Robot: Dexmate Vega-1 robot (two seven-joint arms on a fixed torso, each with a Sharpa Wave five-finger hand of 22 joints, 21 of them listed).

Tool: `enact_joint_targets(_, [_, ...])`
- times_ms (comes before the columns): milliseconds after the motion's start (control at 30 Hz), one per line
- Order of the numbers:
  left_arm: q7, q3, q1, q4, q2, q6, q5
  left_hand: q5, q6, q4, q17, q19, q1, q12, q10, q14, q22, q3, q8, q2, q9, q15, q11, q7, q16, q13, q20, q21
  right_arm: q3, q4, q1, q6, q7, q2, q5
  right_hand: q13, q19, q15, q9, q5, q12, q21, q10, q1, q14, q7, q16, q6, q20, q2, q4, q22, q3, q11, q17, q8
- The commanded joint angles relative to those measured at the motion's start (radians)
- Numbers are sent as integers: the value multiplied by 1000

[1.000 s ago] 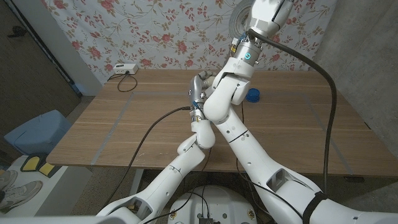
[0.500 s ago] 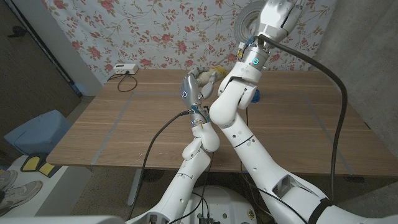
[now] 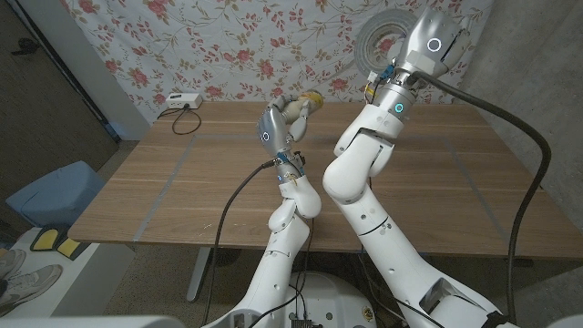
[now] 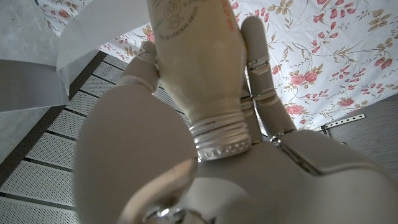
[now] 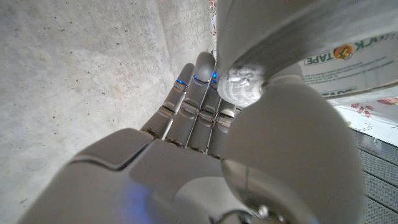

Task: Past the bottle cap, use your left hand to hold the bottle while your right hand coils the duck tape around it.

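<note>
Bottle [image 3: 303, 103] held aloft in the upper middle of the head view, above the far part of the table [image 3: 182, 182], gripped by the left hand [image 3: 278, 125]. Long axis tilted, one pale yellowish end poking out up and to the right of the fingers. In the left wrist view, bottle [image 4: 193, 56] seen close up: cream body with printed lettering, narrowing to a silver-capped neck that points down into the palm of the left hand [image 4: 186, 162]; fingers [image 4: 256, 56] wrapped up along both sides of the body. Capped at the neck, as far as can be seen.

Roll of duck tape [image 3: 387, 41] raised in the upper right of the head view, a grey ring in front of the flowered wallpaper [image 3: 182, 46], well apart from the bottle. Clasped by the right hand [image 3: 433, 41]. In the right wrist view, right hand [image 5: 249, 124] closed around the roll [image 5: 298, 37], silver-grey outer face and a printed white inner label showing.

White box [image 3: 178, 101] with a cable at the table's far left edge.
</note>
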Motion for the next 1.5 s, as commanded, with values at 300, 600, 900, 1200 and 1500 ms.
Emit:
enact_joint_targets(300, [3, -90, -35, 38, -69, -222, 11, 9, 7, 6, 1, -48, 159, 3, 92, 325, 1, 54, 4, 149, 2, -362, -81, 2, -2, 232, -102, 4, 6, -97, -149, 46, -303, -51, 463, 222, 9, -87, 16, 2, 6, 10, 96, 243, 17, -6, -1, 34, 4, 239, -1, 0, 10, -48, 1, 7])
enact_joint_targets(600, [3, -91, -62, 69, -69, -317, -45, 9, 7, 6, 2, -49, 159, 1, 90, 325, 0, 55, 3, 149, 1, -362, -82, 3, -3, 233, -102, 3, 14, -92, -167, 57, -343, -57, 559, 218, 11, -87, 20, 1, 3, 15, 99, 241, 17, -2, -4, 33, 10, 240, -1, 0, 12, -47, 0, 7])
enact_joint_targets(900, [-146, -7, -108, 139, -5, -451, -484, 9, 5, 6, -1, -50, 160, -1, 89, 323, 1, 56, 2, 150, 1, -363, -77, 7, -6, 234, -102, 2, 24, -69, -170, 59, -384, -49, 615, 218, 9, -86, 18, -4, 0, 20, 99, 242, 21, -1, -7, 36, 12, 238, -5, -1, 19, -47, 0, 5])
enact_joint_targets(1200, [-447, 185, -48, -49, 171, -216, -1074, 8, -6, 2, -12, -51, 169, -1, 82, 321, 1, 58, -4, 155, 0, -365, -65, 18, -14, 243, -102, 2, 68, -56, -181, 106, -468, -27, 695, 221, 4, -87, 19, -6, 0, 23, 99, 242, 22, 0, -10, 34, 10, 239, -6, -1, 24, -47, -1, 2])
enact_joint_targets(1500, [-620, 239, -40, -119, 259, -68, -1441, 9, -34, 3, -28, -52, 178, 1, 66, 321, 1, 62, -6, 169, 16, -365, -44, 38, -24, 266, -101, 2, 107, -31, -182, 165, -546, -8, 765, 218, 4, -86, 19, -8, -3, 26, 101, 239, 23, -3, -12, 36, 10, 238, -6, -2, 25, -46, -1, 1])
